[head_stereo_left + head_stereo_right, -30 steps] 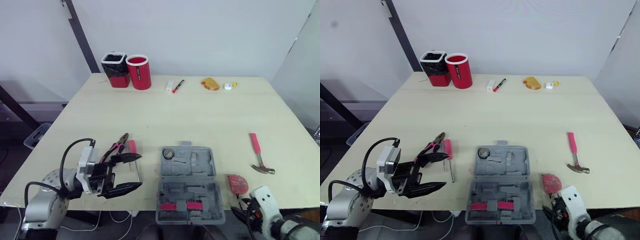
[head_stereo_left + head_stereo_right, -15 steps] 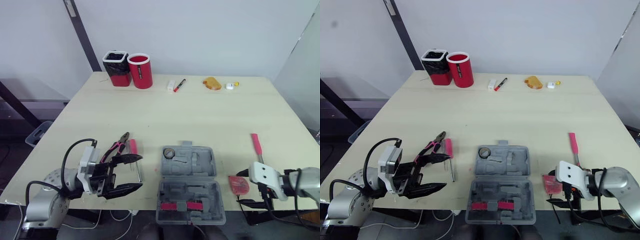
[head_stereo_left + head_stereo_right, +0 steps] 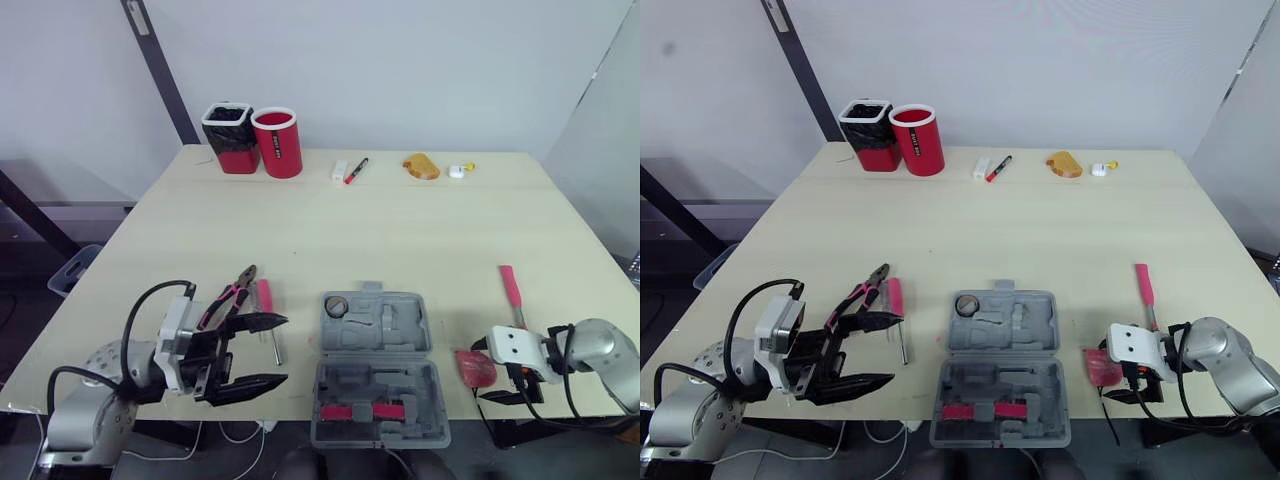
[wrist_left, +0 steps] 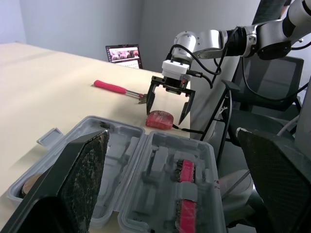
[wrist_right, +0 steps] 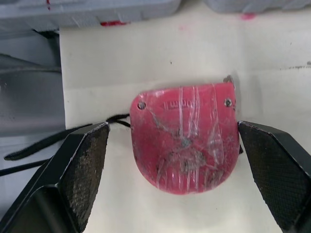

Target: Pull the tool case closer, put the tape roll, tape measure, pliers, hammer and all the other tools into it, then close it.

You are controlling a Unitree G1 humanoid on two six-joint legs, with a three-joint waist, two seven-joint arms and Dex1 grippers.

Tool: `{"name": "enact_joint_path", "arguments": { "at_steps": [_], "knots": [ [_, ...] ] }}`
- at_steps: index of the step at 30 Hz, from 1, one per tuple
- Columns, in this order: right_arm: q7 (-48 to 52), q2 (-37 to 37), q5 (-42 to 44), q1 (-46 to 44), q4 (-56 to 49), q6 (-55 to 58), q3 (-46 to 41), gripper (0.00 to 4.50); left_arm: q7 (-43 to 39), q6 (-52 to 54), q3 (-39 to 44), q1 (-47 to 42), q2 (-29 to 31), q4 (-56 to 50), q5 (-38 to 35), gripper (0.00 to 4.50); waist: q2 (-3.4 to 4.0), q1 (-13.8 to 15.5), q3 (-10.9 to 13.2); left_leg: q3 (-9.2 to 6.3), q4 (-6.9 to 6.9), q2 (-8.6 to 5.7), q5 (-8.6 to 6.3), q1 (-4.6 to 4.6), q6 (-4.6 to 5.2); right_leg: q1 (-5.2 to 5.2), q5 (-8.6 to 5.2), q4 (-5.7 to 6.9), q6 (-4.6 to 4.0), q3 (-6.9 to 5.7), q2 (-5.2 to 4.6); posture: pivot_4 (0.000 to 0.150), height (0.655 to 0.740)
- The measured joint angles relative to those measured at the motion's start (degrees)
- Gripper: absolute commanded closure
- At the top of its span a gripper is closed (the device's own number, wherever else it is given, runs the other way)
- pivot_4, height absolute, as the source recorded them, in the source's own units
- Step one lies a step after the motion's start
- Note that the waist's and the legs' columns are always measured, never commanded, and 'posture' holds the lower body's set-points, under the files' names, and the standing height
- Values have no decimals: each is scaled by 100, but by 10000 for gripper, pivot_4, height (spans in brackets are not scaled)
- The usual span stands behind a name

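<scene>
Right gripper (image 4: 165, 115) hangs wide open and empty, the tape measure (image 5: 184, 138) between its fingers. Left gripper (image 3: 283, 349) gapes empty, pliers (image 3: 228, 292) just beside.

right claw (image 4: 165, 115) | swung up, inward | now straddles tape measure (image 5: 184, 138), fingers apart

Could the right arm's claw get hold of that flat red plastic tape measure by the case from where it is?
Probably yes. The right claw is open with a finger on either side of the flat red plastic tape measure.
</scene>
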Motion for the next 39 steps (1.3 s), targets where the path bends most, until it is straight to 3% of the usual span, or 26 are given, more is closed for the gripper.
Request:
{"name": "enact_joint_path", "arguments": {
  "at_steps": [13, 14, 17, 24, 27, 31, 35, 39],
  "knots": [
    [99, 230, -327, -270, 401, -416, 118, 740, -3, -5, 3, 15, 20, 5, 8, 0, 1, -4, 0, 2, 1, 0, 0, 2, 0, 0, 0, 5, -1, 2, 0, 1500, 7400],
    [106, 240, -340, -298, 434, -426, 119, 6101, -3, -6, 3, 26, 21, 6, 8, 0, 1, -5, 0, 3, 2, 0, 0, 2, 0, 0, 0, 4, -1, 2, 0, 1500, 7400],
    [111, 286, -376, -373, 468, -526, 123, 16564, -2, -15, 4, 44, 21, 5, 7, 0, 1, -8, 0, 3, 2, 0, 0, 3, 0, 0, 0, 6, -1, 3, 1, 1500, 7400],
    [236, 278, -428, -399, 299, -438, 127, 16912, 8, -68, 7, 126, 20, 5, 7, 0, 5, -7, 3, 4, 3, 0, 0, 3, 0, -1, 1, 9, -1, 4, 1, 1500, 7400],
    [484, 135, -270, -642, -587, 307, 124, 16912, 72, -79, 37, 153, 11, 8, 5, 0, 28, -39, 17, 8, 6, 5, 0, 7, 0, -3, 1, 17, 0, 11, 1, 1500, 7400],
    [866, 14, -145, -2088, -2085, 2494, 368, 16912, 250, -87, 143, 225, -74, 12, -42, 0, 37, -43, 22, -2, 7, 11, 0, 15, -1, -6, 1, 27, -2, 8, 6, 1500, 7400],
    [1346, 256, -515, -3530, -2355, 3961, 1306, 16912, 295, -147, 228, 344, -125, 21, -43, 0, 35, -7, 22, -12, 5, 9, 0, 6, -1, -18, 0, 23, -7, 2, -9, 1500, 7400],
    [1349, 798, -843, -4171, -2043, 4505, 2145, 16912, 364, -203, 226, 353, -215, 14, -40, 0, 35, -6, 21, -14, 8, 2, 0, -3, -1, -17, 1, 21, -6, 2, -18, 1500, 7400]
  ]
}}
